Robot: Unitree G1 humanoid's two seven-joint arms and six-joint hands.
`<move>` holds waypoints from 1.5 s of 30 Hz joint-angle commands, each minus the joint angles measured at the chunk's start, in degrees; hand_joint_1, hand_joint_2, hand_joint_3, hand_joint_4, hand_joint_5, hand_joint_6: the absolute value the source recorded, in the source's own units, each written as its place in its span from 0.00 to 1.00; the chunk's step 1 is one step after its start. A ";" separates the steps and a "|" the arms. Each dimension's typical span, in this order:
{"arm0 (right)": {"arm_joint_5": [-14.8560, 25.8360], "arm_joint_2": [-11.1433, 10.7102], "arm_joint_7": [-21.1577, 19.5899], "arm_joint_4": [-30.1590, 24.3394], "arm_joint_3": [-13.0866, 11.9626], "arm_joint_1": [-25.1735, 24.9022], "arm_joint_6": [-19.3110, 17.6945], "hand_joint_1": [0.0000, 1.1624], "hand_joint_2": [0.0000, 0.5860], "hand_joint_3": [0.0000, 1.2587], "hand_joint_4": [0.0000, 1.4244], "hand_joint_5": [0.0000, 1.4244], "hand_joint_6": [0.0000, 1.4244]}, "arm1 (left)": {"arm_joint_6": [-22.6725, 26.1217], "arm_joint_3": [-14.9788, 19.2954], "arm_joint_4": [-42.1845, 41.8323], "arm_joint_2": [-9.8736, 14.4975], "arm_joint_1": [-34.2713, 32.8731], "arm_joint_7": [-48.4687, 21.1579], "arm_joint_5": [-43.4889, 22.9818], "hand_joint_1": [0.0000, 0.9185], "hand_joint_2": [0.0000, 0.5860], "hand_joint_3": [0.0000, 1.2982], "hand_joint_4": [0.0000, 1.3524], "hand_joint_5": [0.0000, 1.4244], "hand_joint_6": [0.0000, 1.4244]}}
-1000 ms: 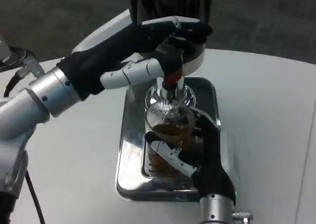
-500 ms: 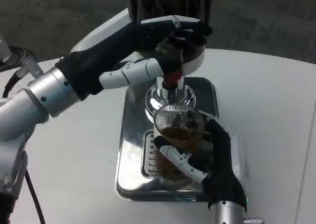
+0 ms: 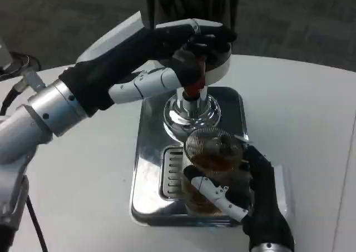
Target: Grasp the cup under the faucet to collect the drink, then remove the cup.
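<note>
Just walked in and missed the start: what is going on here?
The robot is drawing a drink. Its right hand holds a ribbed glass cup of brown liquid over the metal drip tray, in front of the faucet rather than under it. Its left hand grips the dispenser at the red tap lever.

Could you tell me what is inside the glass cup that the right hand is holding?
The cup holds a brown drink that fills its lower part. The right hand grips it over the drip tray, and its fingers hide the bottom of the cup.
</note>
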 commanded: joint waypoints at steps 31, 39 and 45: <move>-0.51 -2.23 11.85 -15.14 -5.85 10.50 -0.98 0.66 0.33 0.64 0.60 0.67 0.62 | 7.74 11.64 -13.38 4.18 16.24 5.58 -3.53 0.00 0.17 0.24 0.23 0.26 0.37; -0.79 -2.90 14.54 -16.44 -6.67 10.93 -0.80 0.67 0.33 0.64 0.61 0.67 0.62 | 8.32 14.85 -15.33 5.07 21.66 7.02 -3.36 0.00 0.17 0.24 0.23 0.26 0.37; -0.85 -3.45 15.96 -17.54 -7.08 11.84 -1.20 0.67 0.33 0.65 0.61 0.67 0.62 | 8.27 17.43 -16.31 6.01 25.65 8.30 -2.87 0.00 0.17 0.24 0.24 0.26 0.37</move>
